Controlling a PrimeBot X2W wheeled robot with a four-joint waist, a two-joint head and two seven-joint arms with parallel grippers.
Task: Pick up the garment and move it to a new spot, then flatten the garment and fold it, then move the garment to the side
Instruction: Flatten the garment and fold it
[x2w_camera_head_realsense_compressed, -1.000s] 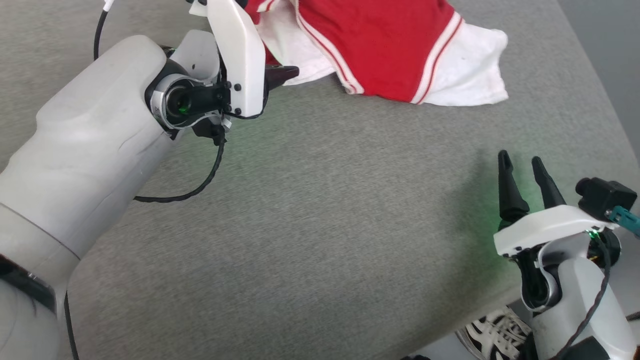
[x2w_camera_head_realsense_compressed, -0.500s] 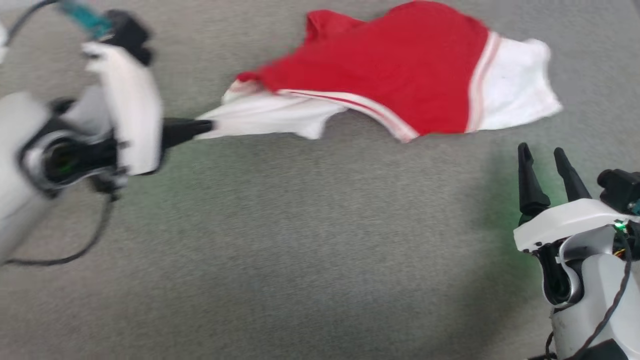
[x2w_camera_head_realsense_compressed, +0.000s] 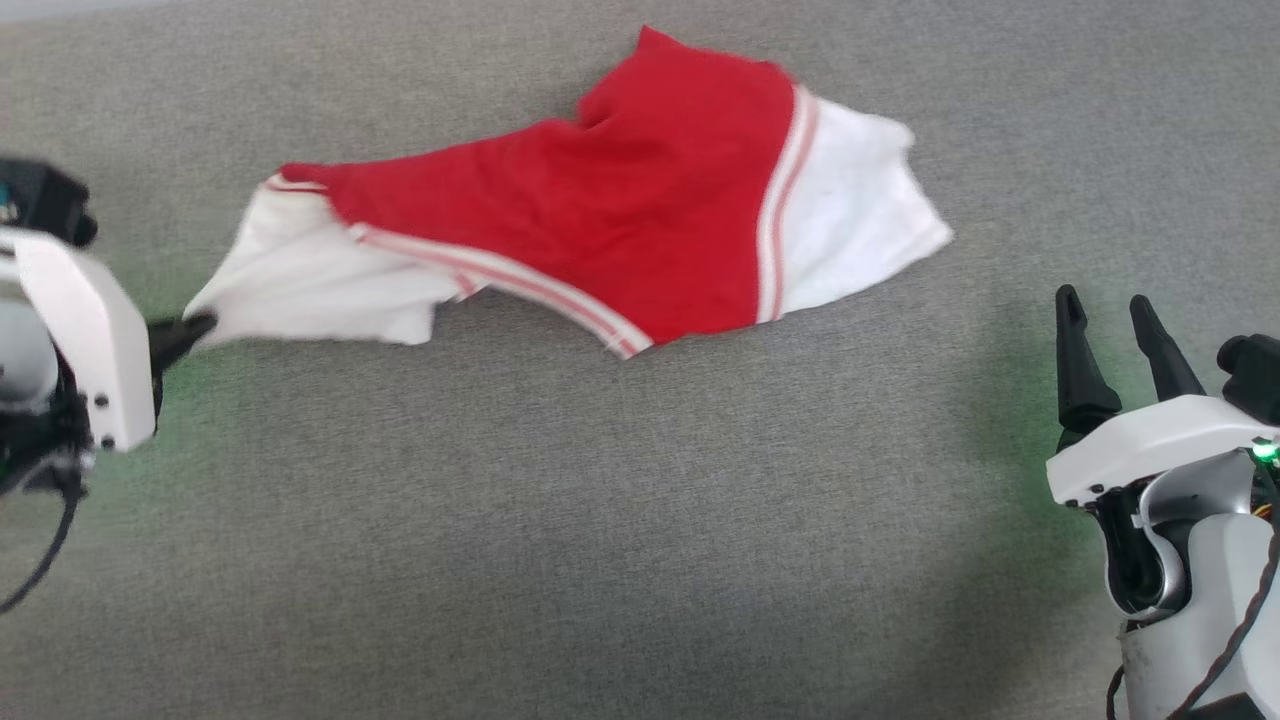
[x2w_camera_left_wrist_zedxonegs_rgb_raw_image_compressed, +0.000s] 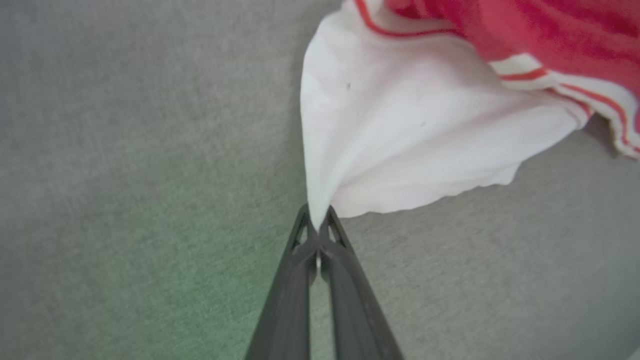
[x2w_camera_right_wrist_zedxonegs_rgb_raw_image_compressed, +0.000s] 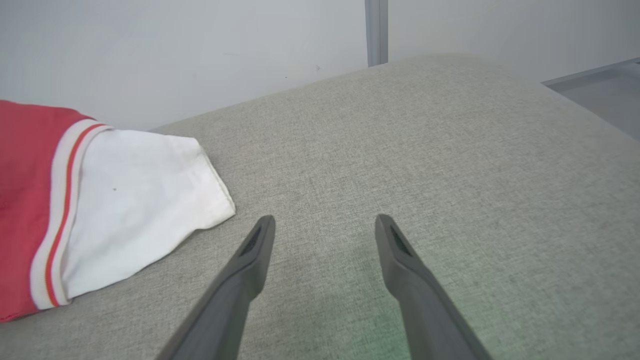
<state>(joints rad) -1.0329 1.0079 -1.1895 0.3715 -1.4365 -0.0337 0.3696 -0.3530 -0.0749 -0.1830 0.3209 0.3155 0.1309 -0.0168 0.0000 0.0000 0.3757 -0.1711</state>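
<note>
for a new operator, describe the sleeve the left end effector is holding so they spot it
On the grey fabric surface lies a red shirt with two white sleeves. The held sleeve is at its left end, drawn to a point in the left end effector; the other sleeve lies loose.

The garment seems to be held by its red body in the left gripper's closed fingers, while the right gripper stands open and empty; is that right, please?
Not quite. The left gripper is shut on the white sleeve panel of the garment, not on its red body, as the left wrist view shows. The right gripper does stand open and empty.
</note>
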